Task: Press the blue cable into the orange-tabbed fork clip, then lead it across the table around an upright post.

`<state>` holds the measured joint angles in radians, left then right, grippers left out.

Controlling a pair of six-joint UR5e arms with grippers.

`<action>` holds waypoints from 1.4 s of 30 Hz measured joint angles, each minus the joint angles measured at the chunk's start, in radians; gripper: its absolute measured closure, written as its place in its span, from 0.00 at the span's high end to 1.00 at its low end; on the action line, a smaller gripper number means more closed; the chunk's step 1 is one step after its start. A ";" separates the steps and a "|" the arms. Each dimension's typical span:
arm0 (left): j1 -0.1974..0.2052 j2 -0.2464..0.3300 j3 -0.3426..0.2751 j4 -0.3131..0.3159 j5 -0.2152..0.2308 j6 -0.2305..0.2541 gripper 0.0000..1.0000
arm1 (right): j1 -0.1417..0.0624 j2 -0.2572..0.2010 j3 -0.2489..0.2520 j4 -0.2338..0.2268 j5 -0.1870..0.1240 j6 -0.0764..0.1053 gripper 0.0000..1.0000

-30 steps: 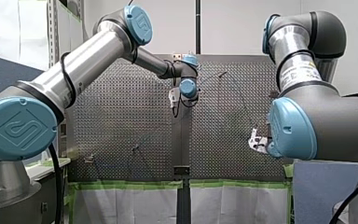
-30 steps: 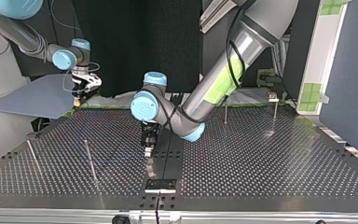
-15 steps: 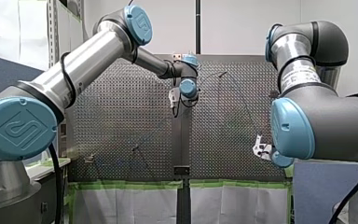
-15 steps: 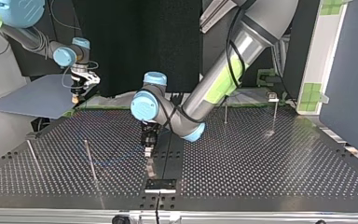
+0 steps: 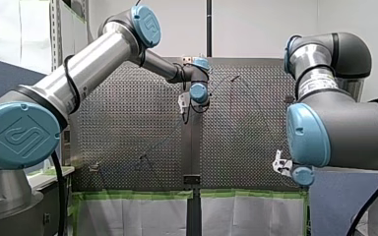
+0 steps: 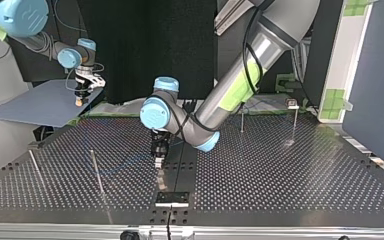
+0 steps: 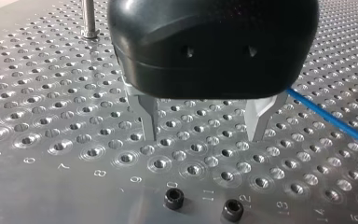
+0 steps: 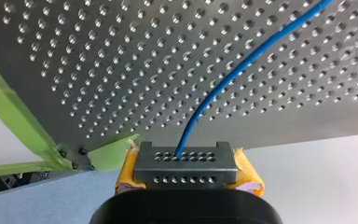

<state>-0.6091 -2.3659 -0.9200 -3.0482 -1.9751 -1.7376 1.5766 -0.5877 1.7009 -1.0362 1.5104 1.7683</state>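
The cable [image 8: 242, 60] is thin, light and limp. It lies in a slack curve and would likely slip through smooth pads, so it should be held firmly, close to the section being seated.

The right gripper [image 8: 186, 163] is clamped on a grey block that the cable runs out of, between yellow pads [image 8: 127, 172], out past the edge of the table [image 8: 98, 70]. The left gripper [image 7: 205, 130] hangs just above the table, fingers wide apart and empty, with the cable passing just beside one finger.

Only the wrist views show the cable clearly. The top view adds the wide spacing of the arms and posts on the table. The clip cannot be made out in any view.
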 joint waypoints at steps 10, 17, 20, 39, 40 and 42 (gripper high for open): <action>0.000 0.000 0.000 0.000 0.001 -0.001 0.92 | -0.015 0.094 -0.042 0.004 -0.001 0.000 0.00; -0.001 0.000 0.000 0.000 0.000 -0.002 0.92 | -0.022 0.132 -0.056 0.001 0.000 0.000 0.00; -0.002 0.000 0.000 0.000 -0.001 -0.002 0.92 | -0.026 0.137 -0.060 -0.002 0.001 0.001 0.00; -0.005 0.000 0.000 -0.007 -0.003 0.000 0.92 | -0.037 0.185 -0.100 -0.001 -0.004 -0.001 0.00; -0.005 0.000 0.000 -0.007 -0.003 0.000 0.92 | -0.037 0.186 -0.102 0.000 -0.004 -0.002 0.00; -0.005 0.000 0.000 -0.008 -0.003 0.000 0.92 | -0.037 0.187 -0.104 0.002 -0.004 -0.003 0.00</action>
<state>-0.6142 -2.3659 -0.9200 -3.0563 -1.9779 -1.7379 1.5398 -0.4006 1.5968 -1.0339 1.5065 1.7654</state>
